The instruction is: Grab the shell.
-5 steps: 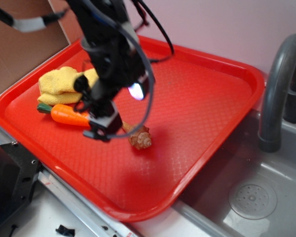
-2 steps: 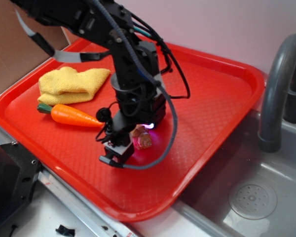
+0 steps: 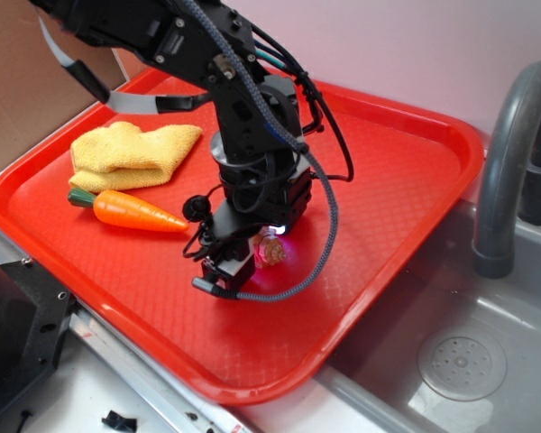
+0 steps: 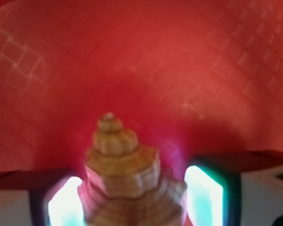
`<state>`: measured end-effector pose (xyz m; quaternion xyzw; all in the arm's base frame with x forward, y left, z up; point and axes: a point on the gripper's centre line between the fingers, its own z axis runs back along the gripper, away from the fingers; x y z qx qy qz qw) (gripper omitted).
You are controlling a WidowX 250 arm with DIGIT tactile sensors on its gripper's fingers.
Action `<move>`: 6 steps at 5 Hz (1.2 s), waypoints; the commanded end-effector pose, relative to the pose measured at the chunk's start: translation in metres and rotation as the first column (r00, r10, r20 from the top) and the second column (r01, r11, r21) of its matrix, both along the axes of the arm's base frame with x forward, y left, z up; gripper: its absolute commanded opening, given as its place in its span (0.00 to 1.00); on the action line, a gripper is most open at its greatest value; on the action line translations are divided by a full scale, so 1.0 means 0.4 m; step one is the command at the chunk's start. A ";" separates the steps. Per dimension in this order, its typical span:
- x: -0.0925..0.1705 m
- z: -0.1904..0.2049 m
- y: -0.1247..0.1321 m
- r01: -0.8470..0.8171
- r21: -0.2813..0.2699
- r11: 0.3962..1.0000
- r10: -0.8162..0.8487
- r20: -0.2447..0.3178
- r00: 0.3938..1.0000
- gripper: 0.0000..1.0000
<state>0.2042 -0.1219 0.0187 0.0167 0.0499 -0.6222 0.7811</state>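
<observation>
The shell [image 3: 272,251] is a small tan-brown ridged spiral lying on the red tray [image 3: 388,180], near its middle front. In the wrist view the shell [image 4: 125,174] fills the bottom centre, with its pointed tip facing away. My gripper [image 3: 252,263] is down at tray level with the shell between its jaws. In the wrist view the gripper [image 4: 134,202] has one lit finger on each side of the shell. The jaws are closed on the shell.
An orange toy carrot [image 3: 131,210] with a green stub lies left of the gripper. A yellow cloth [image 3: 131,153] lies behind it. A grey faucet [image 3: 509,153] and sink [image 3: 469,361] are to the right of the tray. A brown box [image 3: 36,81] stands at back left.
My gripper has come down over the shell. The shell now sits between the fingers and has barely shifted.
</observation>
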 end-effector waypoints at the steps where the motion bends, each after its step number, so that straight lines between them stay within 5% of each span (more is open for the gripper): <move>1: 0.008 0.173 0.049 -0.399 -0.023 0.917 0.399 0.019 0.917 0.00; 3: -0.038 0.420 0.148 -0.778 -0.158 0.608 0.790 0.025 0.613 0.00; 5: -0.071 0.546 0.195 -0.950 -0.209 0.232 0.972 0.020 0.233 0.00; 6: -0.051 0.533 0.190 -0.939 -0.163 0.304 0.952 0.033 0.303 0.00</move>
